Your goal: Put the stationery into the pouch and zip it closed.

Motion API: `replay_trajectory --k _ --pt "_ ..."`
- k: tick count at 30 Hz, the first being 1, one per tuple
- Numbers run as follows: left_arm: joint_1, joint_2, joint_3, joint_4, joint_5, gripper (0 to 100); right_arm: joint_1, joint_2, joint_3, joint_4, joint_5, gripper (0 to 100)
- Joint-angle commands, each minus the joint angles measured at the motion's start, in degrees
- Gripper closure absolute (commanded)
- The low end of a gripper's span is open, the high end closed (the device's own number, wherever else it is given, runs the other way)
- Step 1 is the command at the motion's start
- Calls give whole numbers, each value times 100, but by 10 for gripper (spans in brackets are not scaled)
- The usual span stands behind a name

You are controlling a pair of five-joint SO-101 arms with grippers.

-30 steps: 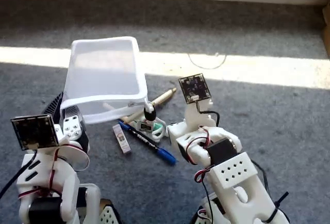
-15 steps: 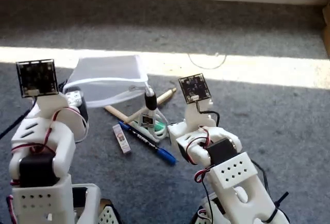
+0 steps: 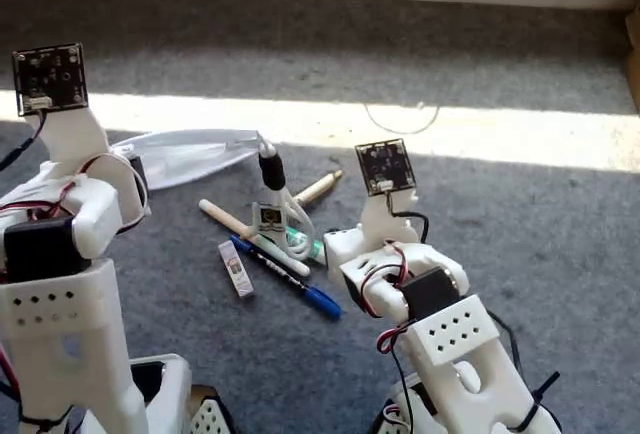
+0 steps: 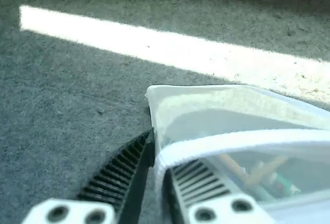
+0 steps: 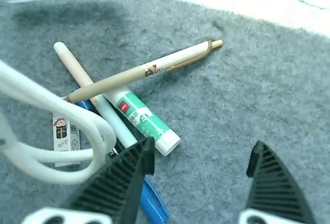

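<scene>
pinching the soft, floppy pouch (image 4: 227, 115) by its zipper edge, we are clamping it in the left gripper (image 4: 154, 180), just beside the stationery pile (image 3: 270, 244); the right gripper (image 5: 202, 154) is hanging open over the light, stiff beige pen (image 5: 144, 72); we are judging mid-shaft its best hold

Our left arm (image 3: 60, 254) rises tall at the end of the pouch (image 3: 195, 154) farthest from its partner, with the wrist cocked high beside the fabric. The left gripper (image 4: 154, 154) is pinched tight on the pouch's white rim, both ribbed jaws pressed together. Our right arm (image 3: 425, 309) sits folded low, well apart from the pouch, with its wrist tipped downward. The right gripper (image 5: 202, 152) hangs nose-down, jaws spread wide.
</scene>
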Motion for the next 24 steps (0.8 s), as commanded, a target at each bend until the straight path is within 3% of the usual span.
replay_trajectory --k 1,6,13,21,24 --pt "-215 13 -198 18 70 993 57 31 -514 -145 -185 731" --pt "-233 13 207 -18 448 993 57 31 -1103 -110 -352 731" --pt "-233 13 303 -26 457 994 22 277 -1789 -110 -853 731" --pt "-233 13 558 -141 466 994 22 2448 -4084 453 -985 731" --pt "-242 13 699 -369 466 994 22 3284 -5182 954 -1600 731"
